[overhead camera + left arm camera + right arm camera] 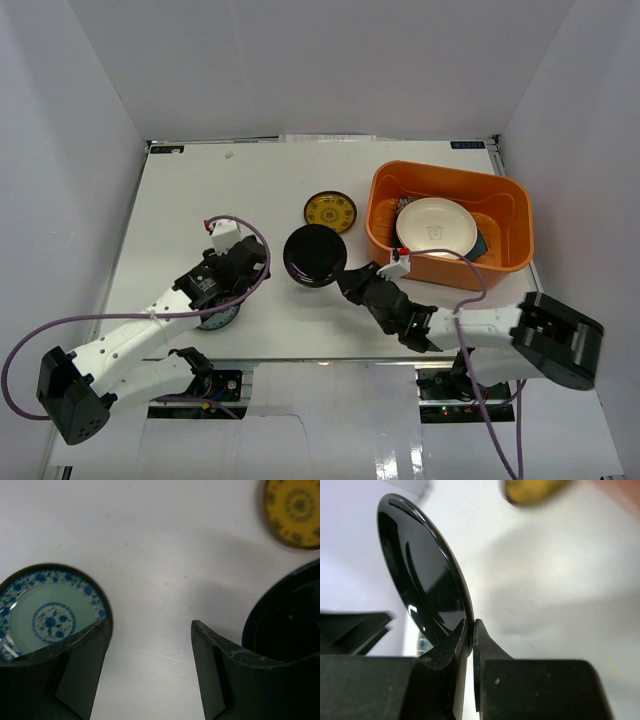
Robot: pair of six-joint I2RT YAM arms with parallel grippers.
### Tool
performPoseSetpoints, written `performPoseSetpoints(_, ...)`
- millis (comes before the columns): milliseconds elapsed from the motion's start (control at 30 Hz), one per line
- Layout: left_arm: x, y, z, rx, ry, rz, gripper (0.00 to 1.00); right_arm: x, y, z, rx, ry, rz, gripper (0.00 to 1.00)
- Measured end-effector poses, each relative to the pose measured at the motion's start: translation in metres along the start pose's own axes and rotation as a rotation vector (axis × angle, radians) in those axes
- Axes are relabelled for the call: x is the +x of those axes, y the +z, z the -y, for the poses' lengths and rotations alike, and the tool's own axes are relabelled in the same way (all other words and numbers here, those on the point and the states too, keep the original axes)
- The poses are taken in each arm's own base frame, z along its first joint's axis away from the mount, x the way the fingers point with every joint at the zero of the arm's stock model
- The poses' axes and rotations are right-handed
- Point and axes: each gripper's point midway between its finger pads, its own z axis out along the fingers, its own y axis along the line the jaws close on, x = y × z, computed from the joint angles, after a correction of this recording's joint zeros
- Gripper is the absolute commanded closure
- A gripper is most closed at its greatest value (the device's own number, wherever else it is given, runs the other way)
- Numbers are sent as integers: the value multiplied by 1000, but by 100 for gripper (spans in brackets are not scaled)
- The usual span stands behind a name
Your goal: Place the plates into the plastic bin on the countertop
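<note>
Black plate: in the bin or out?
Out. The black plate is left of the bin, its rim pinched in the right gripper's jaws.

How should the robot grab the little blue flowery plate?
Probably by its rim. The blue flowery plate lies flat on the table with a raised dark edge. The open left gripper could come down from above, one finger inside that edge and one outside. The right gripper pinches the black plate by its rim the same way.
</note>
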Motion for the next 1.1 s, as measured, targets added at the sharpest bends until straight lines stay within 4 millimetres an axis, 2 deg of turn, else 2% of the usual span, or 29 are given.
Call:
performPoseSetpoints(67, -22, 1, 21, 44, -20, 39, 26, -27, -17, -37, -105, -38, 48, 92)
performPoseSetpoints(100, -34, 2, 34, 74, -40, 62, 27, -38, -21, -45, -125, -84, 76, 92)
performPoseSetpoints(133, -43, 5, 46, 106, -62, 75, 27, -67, -33, -73, -185, -87, 139, 92)
performPoseSetpoints(167, -49, 9, 55, 132, -80, 82, 27, -87, -40, -88, -211, -107, 187, 92)
performPoseSetpoints(267, -53, 30, 81, 201, -107, 58, 27, -163, -56, -117, -216, -171, 350, 92)
performPoseSetpoints(333, -48, 49, 101, 238, -106, 14, 27, -217, -64, -112, -159, -207, 472, 92)
performPoseSetpoints(400, -37, 71, 124, 271, -93, -52, 28, -262, -69, -90, -52, -253, 568, 92)
performPoseSetpoints(467, -26, 94, 145, 302, -89, -109, 29, -292, -70, -58, 73, -308, 610, 92)
performPoseSetpoints(533, -12, 116, 158, 325, -87, -166, 31, -312, -68, -24, 200, -352, 612, 92)
performPoseSetpoints(600, 0, 135, 161, 329, -94, -213, 32, -324, -62, 13, 306, -375, 574, 92)
performPoseSetpoints(733, 16, 173, 157, 320, -138, -289, 37, -321, -49, 87, 476, -350, 417, 91)
performPoseSetpoints(767, 18, 180, 157, 325, -155, -303, 38, -317, -47, 97, 495, -341, 384, 89)
performPoseSetpoints(800, 13, 183, 160, 347, -171, -299, 39, -311, -46, 105, 504, -335, 351, 78)
performPoseSetpoints(867, 3, 189, 164, 377, -198, -287, 40, -298, -43, 112, 499, -327, 299, 57)
performPoseSetpoints(900, 1, 192, 165, 386, -206, -285, 41, -294, -43, 111, 489, -323, 285, 41)
performPoseSetpoints(1000, 3, 198, 174, 417, -218, -292, 42, -289, -42, 102, 440, -334, 260, 29)
performPoseSetpoints(1100, 0, 203, 184, 444, -225, -290, 47, -287, -46, 85, 369, -350, 255, 26)
